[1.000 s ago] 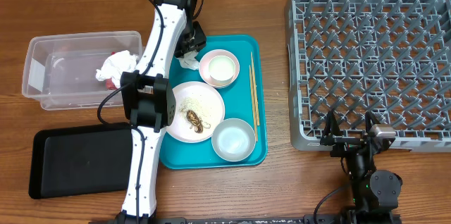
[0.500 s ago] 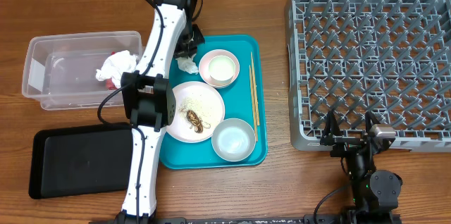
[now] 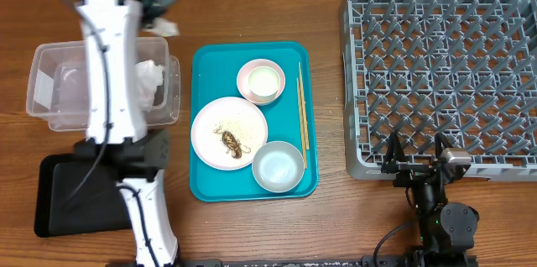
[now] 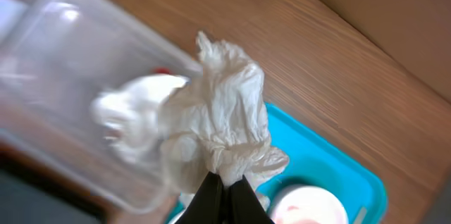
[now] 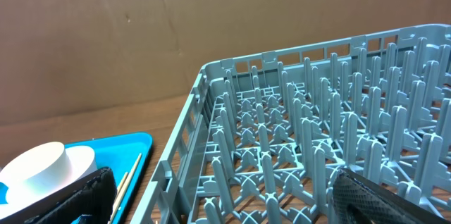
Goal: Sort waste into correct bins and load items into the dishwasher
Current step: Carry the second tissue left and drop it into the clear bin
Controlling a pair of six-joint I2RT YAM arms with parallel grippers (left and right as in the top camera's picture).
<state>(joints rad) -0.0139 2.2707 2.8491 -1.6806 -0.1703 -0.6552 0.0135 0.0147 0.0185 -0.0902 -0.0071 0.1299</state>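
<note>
left gripper (image 4: 225, 194): jaws pressed together at the bottom centre of the wrist view, pinching the lower end of a crumpled tissue; the overhead view puts it in the upper left of the frame.
held tissue (image 4: 220, 122): white and bunched, fanning up from the fingertips and clear of any surface. Seen from overhead, it sits just above the upper right corner of the clear tub.
clear tub (image 3: 50, 91): left side of the overhead frame, partly under the left arm.
second tissue (image 3: 149, 78): inside the tub, toward its right end.
black tray (image 3: 75, 191): lower left, directly below the tub.
teal tray (image 3: 201, 175): centre, right of the tub.
plate (image 3: 214, 120): on the teal tray's left half, carrying a brown food scrap (image 3: 232, 143).
pink bowl (image 3: 261, 81): top of the teal tray.
whitish bowl (image 3: 278, 166): lower right of the teal tray.
chopsticks (image 3: 302, 107): along the teal tray's right edge.
right gripper (image 3: 415, 159): jaws spread wide and holding nothing, at the lower edge of the dish rack (image 3: 445, 65), well apart from the tissue.
</note>
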